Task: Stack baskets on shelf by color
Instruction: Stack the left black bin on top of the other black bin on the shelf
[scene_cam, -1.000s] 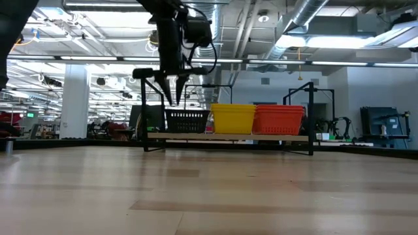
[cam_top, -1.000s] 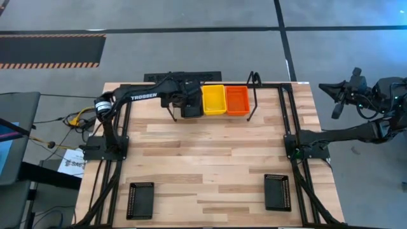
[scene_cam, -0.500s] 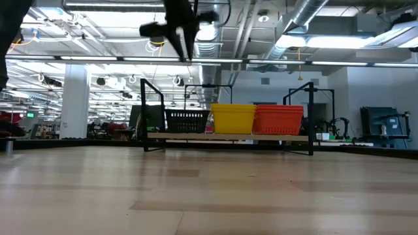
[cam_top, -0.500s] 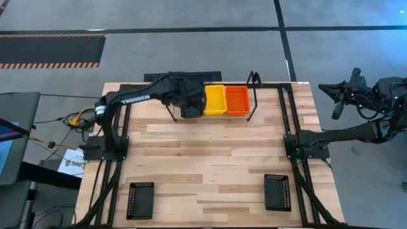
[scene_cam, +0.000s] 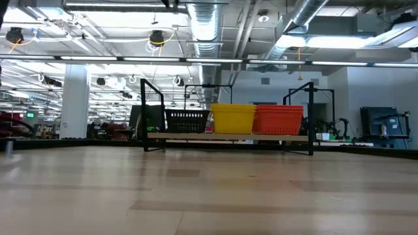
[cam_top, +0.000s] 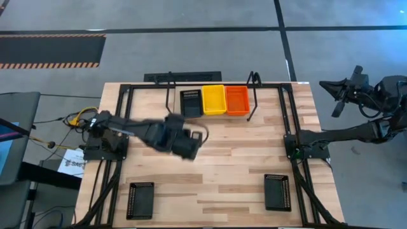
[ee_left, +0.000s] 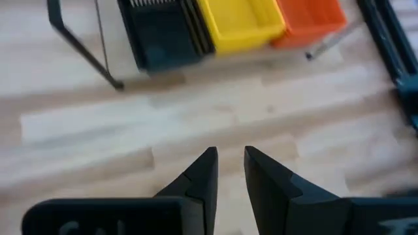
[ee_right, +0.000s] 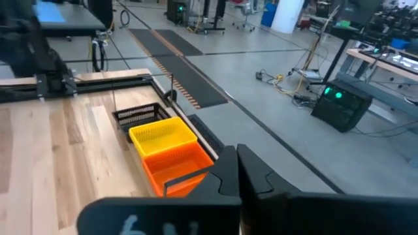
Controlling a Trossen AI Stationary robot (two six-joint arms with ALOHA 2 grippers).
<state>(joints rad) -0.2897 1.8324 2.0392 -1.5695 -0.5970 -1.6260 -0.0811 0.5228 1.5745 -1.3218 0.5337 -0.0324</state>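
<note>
On the black rod shelf [cam_top: 253, 95] at the table's far edge, a black basket [cam_top: 191, 102], a yellow basket [cam_top: 213, 100] and a red basket [cam_top: 238, 100] stand side by side on their bottoms; the low view shows them too: black basket [scene_cam: 187, 121], yellow basket [scene_cam: 233, 119], red basket [scene_cam: 279, 119]. My left gripper [cam_top: 193, 143] hangs over the table's middle, near side of the shelf, open by a narrow gap [ee_left: 228, 156] with nothing in it. My right gripper [ee_right: 236, 158] is shut and waits beyond the table's right edge [cam_top: 325, 85].
Two more black baskets lie flat near the table's front edge, one at the left [cam_top: 140, 200] and one at the right [cam_top: 277, 192]. Black frame rails [cam_top: 287, 114] run along both sides of the table. Bare wood lies between the shelf and the front baskets.
My left gripper has risen from just above the black basket on the shelf, then swung toward the table's near edge, out over the middle of the table. It has left the low view. The baskets on the shelf have stayed where they were.
</note>
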